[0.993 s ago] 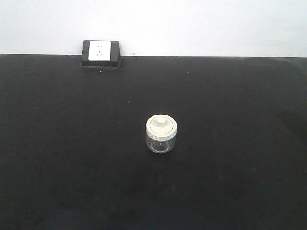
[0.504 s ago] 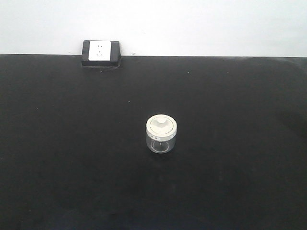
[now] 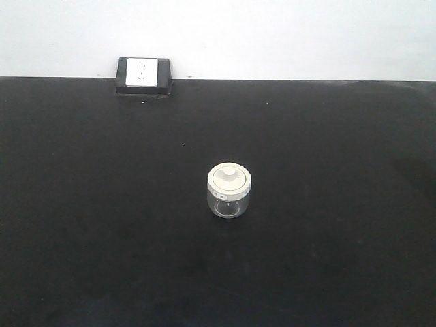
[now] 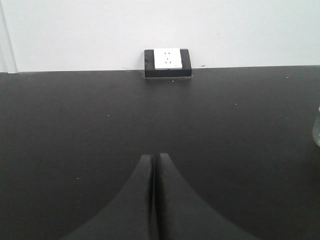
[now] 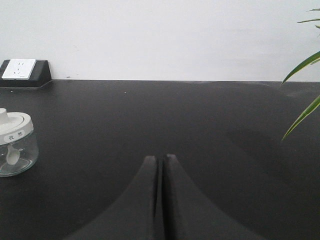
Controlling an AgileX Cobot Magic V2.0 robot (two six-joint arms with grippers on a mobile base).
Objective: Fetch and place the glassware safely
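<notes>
At right wrist view's edge: plant leaves (image 5: 305, 95), glass jar (image 5: 15, 144).

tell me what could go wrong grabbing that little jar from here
Both grippers, left and right, are shut, so either must open before closing in or it may knock the jar over. Gripping only the knobbed lid might lift it off the glass. The table is hard, so a drop could break it.
</notes>
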